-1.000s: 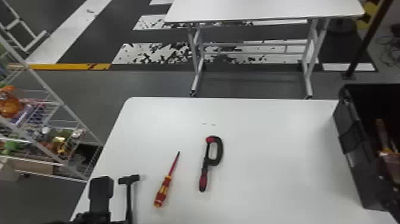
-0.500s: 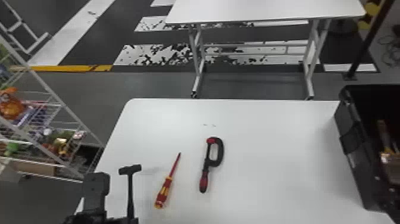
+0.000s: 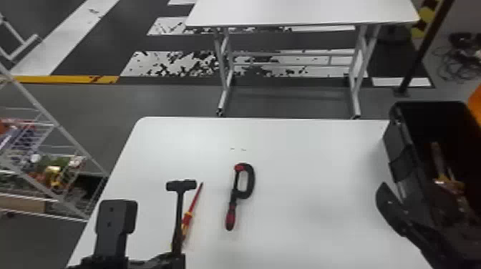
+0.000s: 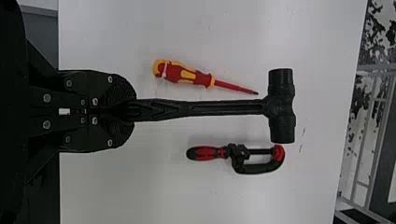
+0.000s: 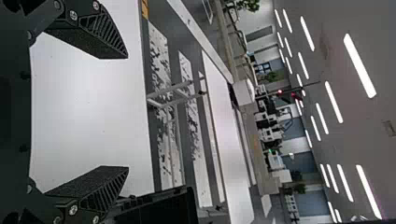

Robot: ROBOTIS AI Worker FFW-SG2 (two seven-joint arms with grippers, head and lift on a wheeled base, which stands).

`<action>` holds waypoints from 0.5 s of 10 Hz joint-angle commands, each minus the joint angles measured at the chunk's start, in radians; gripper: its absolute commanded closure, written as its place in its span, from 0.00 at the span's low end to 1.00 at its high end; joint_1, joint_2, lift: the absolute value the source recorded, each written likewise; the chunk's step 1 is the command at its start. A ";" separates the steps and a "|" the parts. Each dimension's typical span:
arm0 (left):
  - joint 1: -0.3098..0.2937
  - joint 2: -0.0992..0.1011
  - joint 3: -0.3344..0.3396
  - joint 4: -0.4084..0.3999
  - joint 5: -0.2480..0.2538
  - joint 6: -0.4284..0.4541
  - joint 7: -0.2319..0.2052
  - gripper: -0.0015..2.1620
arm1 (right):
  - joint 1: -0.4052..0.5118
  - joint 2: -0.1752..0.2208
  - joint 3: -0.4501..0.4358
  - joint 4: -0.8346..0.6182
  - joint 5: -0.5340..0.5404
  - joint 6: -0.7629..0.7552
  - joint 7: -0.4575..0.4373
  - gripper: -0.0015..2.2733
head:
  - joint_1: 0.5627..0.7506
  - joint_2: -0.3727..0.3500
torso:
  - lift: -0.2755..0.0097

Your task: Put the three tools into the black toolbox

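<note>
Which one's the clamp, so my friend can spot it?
On the white table lies the clamp, closest of the three tools to the black toolbox. Its looped black frame has a black-and-red handle, unlike the red-and-yellow screwdriver or all-black hammer.

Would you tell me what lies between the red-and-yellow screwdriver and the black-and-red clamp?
The white tabletop between screwdriver and clamp is bare in the head view; the left wrist view shows the black hammer between.

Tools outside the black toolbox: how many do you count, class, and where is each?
3. The hammer is in the left claw; the screwdriver lies on the white table; the C-clamp lies there too, to the screwdriver's right. Others may be hidden.
</note>
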 commanded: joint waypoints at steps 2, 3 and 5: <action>-0.005 0.000 -0.031 -0.019 0.001 0.002 -0.222 0.99 | -0.013 0.002 0.008 -0.036 -0.008 0.103 0.019 0.07 | 0.70 0.60 | 0.79; -0.024 -0.003 -0.011 0.019 0.003 0.002 -0.426 0.99 | -0.019 0.002 0.008 -0.048 -0.008 0.146 0.022 0.07 | 0.70 0.53 | 0.79; -0.067 -0.028 0.050 0.140 0.014 0.002 -0.748 0.99 | -0.032 0.000 0.006 -0.066 -0.006 0.211 0.028 0.07 | 0.70 0.35 | 0.79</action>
